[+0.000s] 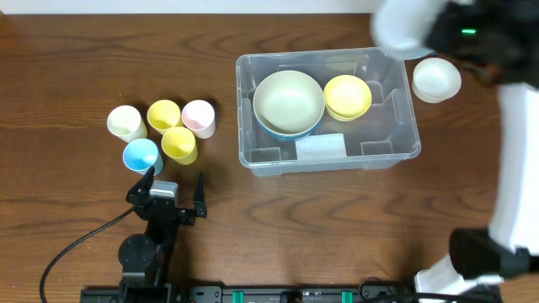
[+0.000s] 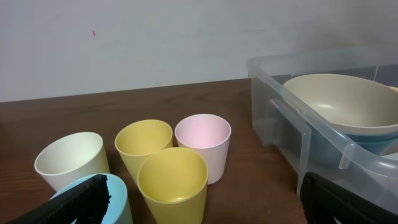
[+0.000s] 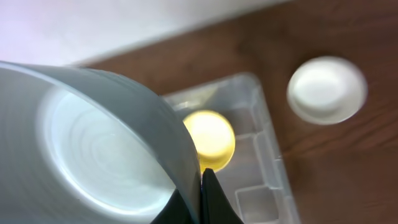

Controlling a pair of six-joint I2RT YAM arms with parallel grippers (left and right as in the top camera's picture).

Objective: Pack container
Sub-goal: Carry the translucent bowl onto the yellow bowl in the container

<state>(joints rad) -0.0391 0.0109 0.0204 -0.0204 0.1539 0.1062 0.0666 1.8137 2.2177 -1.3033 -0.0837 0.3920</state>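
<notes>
The container (image 1: 394, 118) sits right of centre on the wooden surface (image 1: 76, 67). It holds a pale green bowl (image 1: 289, 99) nested in a blue bowl (image 1: 271, 131), with a yellow bowl (image 1: 347, 96) just beside them. A white bowl (image 1: 436, 79) rests just outside its upper-right corner. In the upper right of the frame the right tool (image 3: 202, 190) pinches the rim of a grey-white bowl (image 3: 93, 143) (only a blur from overhead) over that same corner. The left tool (image 1: 174, 178) stands wide and empty at lower left, just below a cluster of five cups (image 1: 163, 114).
</notes>
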